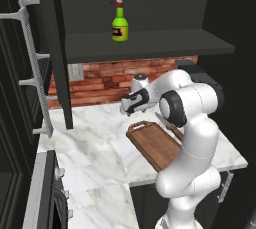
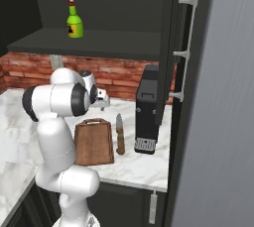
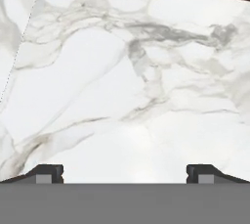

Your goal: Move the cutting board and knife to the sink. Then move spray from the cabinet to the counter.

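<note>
The reddish-brown cutting board [image 1: 156,146] [image 2: 93,144] lies flat on the white marble counter [image 1: 90,143] [image 2: 134,167], handle loop toward the brick wall. Just right of it lies the knife [image 1: 168,126] [image 2: 119,134], blade pointing to the wall. My gripper [image 1: 128,107] [image 2: 102,100] [image 3: 125,174] hovers over bare marble beyond the board's handle end, open, with nothing between its fingertips. Up on the shelf of the open black cabinet [image 1: 150,44] [image 2: 94,40] the green spray [image 1: 119,23] [image 2: 74,23] stands upright. The sink is out of view.
A black coffee machine [image 2: 147,117] stands on the counter right of the knife. The cabinet doors swing out on both sides, each with a silver bar handle [image 1: 34,68] [image 2: 186,47]. The red brick wall [image 1: 115,80] backs the counter. A grey appliance front [image 1: 42,193] sits lower left.
</note>
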### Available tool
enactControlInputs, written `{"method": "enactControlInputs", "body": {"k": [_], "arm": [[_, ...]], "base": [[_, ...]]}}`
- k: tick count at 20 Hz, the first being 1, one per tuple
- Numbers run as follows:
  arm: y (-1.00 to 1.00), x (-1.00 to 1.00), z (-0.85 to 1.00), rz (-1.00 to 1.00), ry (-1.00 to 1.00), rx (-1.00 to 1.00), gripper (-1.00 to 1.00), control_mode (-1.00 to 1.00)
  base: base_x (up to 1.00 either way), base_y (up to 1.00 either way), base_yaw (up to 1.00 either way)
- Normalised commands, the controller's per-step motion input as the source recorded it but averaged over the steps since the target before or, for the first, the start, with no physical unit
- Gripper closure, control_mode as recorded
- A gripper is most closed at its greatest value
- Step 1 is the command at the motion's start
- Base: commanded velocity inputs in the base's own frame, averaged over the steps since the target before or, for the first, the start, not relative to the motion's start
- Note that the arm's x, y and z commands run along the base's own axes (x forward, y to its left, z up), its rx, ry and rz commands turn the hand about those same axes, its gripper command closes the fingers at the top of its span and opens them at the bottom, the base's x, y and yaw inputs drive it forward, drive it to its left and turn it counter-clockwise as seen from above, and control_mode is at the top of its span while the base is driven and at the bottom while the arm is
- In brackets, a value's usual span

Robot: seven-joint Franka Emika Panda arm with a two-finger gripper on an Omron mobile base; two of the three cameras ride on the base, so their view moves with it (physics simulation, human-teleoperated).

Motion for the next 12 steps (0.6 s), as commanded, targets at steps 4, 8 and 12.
{"method": "enactControlInputs", "body": {"k": [4, 8, 12], "arm": [[0.00, 0.00, -0.31, 0.00, 0.06, 0.00, -1.00, -1.00], [0.00, 0.00, -0.38, 0.00, 0.01, 0.00, -1.00, -1.00], [0.00, 0.00, -0.29, 0.00, 0.00, 0.00, -1.00, -1.00]], "base": [[0.00, 0.00, 0.00], [0.00, 0.00, 0.00], [0.00, 0.00, 0.00]]}}
